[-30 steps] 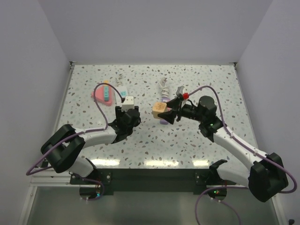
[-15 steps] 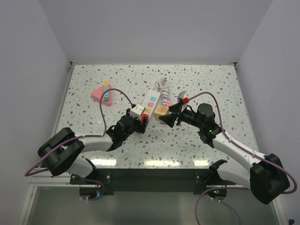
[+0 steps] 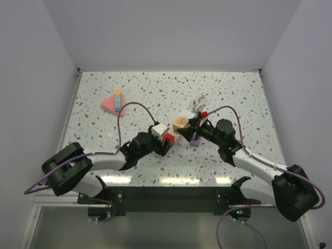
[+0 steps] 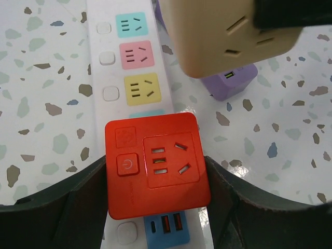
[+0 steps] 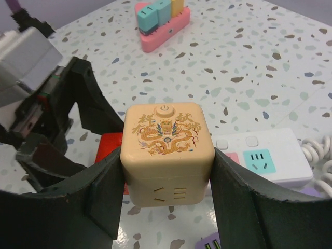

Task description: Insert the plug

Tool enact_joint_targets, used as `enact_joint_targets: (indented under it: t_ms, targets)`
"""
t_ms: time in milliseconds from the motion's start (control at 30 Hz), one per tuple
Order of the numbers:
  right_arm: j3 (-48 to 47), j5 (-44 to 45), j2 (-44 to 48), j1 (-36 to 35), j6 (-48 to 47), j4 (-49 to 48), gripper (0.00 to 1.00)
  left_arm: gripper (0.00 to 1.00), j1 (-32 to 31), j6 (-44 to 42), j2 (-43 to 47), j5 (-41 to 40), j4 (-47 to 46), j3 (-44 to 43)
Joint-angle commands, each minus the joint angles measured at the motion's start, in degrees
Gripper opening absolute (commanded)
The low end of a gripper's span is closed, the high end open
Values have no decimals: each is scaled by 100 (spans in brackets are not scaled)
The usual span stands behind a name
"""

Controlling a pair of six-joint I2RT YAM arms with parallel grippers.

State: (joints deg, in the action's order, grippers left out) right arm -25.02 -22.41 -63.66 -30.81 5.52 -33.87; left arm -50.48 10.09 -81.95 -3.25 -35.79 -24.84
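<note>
OK, L gripper (image 3: 165, 141) is clamped on the red cube socket (image 4: 155, 166), R gripper (image 5: 167, 181) clamped on the beige dragon cube (image 5: 167, 150). I see beige cube just ahead of L fingers, not touching red; white power strip (image 4: 111, 78) beneath L gripper.

Red cube (image 4: 155, 166) clamped in left gripper (image 4: 155, 191), above white strip (image 4: 96, 75); beige cube (image 4: 223, 39) at upper right, purple block (image 4: 234, 84) beneath it.

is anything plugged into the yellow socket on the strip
No, the yellow socket on the strip shows bare slots; the red cube sits below it in the left wrist view.
</note>
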Motion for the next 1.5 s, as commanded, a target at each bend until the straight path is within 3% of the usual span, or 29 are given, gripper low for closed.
enact_joint_targets:
  t_ms: [0, 133, 267, 500, 600, 733, 867, 1067, 1333, 1433, 1467]
  targets:
    - [40, 325, -401, -31, -182, -840, 0, 0, -225, 748, 153, 343, 1063, 129]
    - [23, 352, -814, -31, -227, -1192, 0, 2, -278, 1214, 311, -631, 1723, 102]
    - [-38, 291, -1148, -31, -218, -1561, 0, 10, -305, 1540, 355, -906, 2032, 181]
    - [-223, 115, -1799, -31, -200, -1983, 0, 36, -471, 1672, 320, -1274, 2234, 164]
    - [-197, 106, -2045, -22, -192, -2264, 0, 37, -516, 1707, 303, -1502, 2366, 120]
    - [-188, 79, -2326, -13, -130, -2693, 0, 29, -603, 1768, 224, -1653, 2507, 50]
    - [-65, -9, -2677, -13, 19, -3310, 0, 28, -673, 1839, 127, -1802, 2708, -47]
    - [-47, 202, -2889, -4, 81, -3592, 0, 47, -902, 2137, 171, -2697, 3349, -293]
    - [-65, 491, -2626, 40, 107, -3329, 0, 52, -1112, 2787, 83, -3673, 4613, -767]
    - [-118, 1025, -2390, 48, 125, -3022, 0, 64, -1236, 2710, 92, -3920, 4721, -1005]
    - [-109, 1150, -2292, 49, 160, -2933, 0, 74, -1236, 2622, 100, -3955, 4730, -1101]
